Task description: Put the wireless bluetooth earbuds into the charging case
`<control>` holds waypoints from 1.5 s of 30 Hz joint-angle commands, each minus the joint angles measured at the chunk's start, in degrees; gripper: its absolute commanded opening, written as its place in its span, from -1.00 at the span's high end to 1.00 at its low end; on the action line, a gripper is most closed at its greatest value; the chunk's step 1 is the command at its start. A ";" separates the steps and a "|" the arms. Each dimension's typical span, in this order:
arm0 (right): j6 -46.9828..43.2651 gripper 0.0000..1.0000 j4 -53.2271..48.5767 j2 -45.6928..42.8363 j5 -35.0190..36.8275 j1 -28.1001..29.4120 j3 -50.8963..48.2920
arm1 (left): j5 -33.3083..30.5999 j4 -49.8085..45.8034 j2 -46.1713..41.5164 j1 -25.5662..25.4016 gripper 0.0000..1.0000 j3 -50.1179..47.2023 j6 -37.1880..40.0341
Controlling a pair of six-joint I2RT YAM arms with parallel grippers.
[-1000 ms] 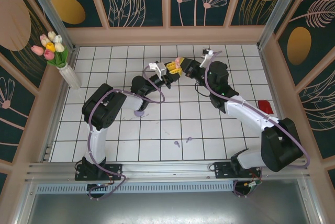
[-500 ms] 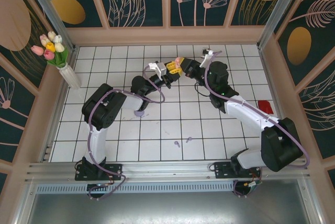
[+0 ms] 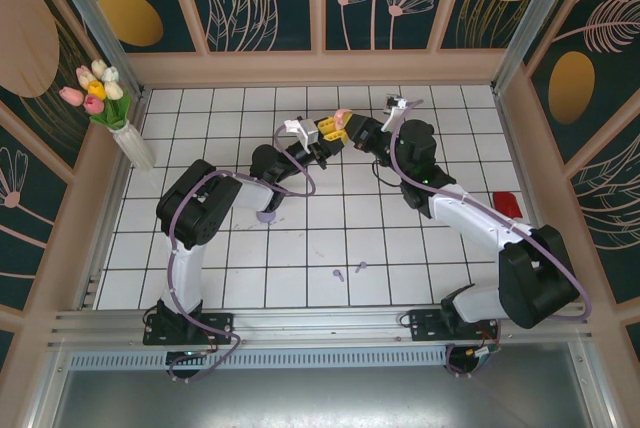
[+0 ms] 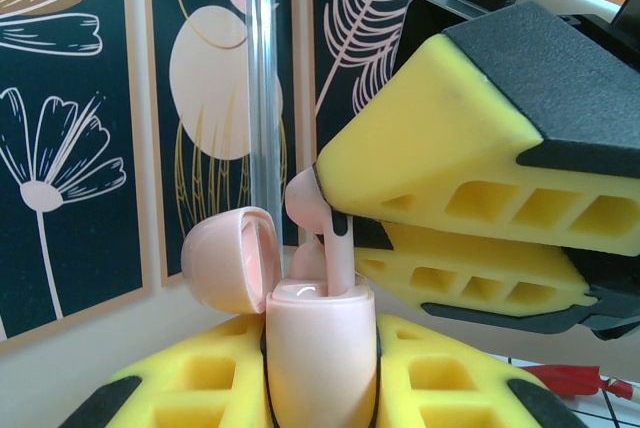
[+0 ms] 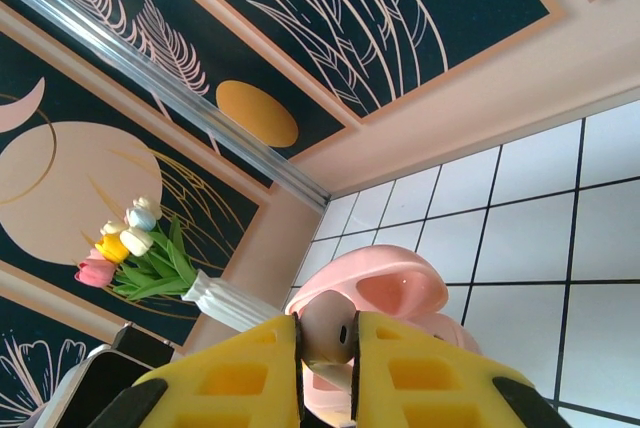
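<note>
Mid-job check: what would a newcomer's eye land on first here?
Over the far part of the table, the left gripper holds an open pink charging case, and the right gripper pinches a pale pink earbud, stem down into the case. Two small lilac earbuds lie loose on the near tiles.

two lilac earbuds [image 3: 361, 267]; two pink earbuds [image 4: 318, 210]; one pink case [image 4: 320, 353]; one lilac case [image 3: 266, 216]

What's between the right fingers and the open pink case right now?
Just the pink earbud: in the left wrist view its stem runs from the right fingers down into the case mouth. The lid is tipped aside.
</note>
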 commanded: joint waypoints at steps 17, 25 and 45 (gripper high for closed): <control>-1.40 0.30 -7.81 -0.83 2.00 0.71 1.76 | -0.63 6.27 0.00 -0.43 1.00 1.84 -0.22; -1.31 0.12 -9.92 -2.08 2.71 0.69 2.31 | -1.24 7.05 0.35 -0.34 1.00 1.26 -0.40; -3.21 -0.08 -23.46 -11.32 9.45 -2.08 3.46 | -0.64 9.32 -0.18 -0.38 1.00 -3.50 0.04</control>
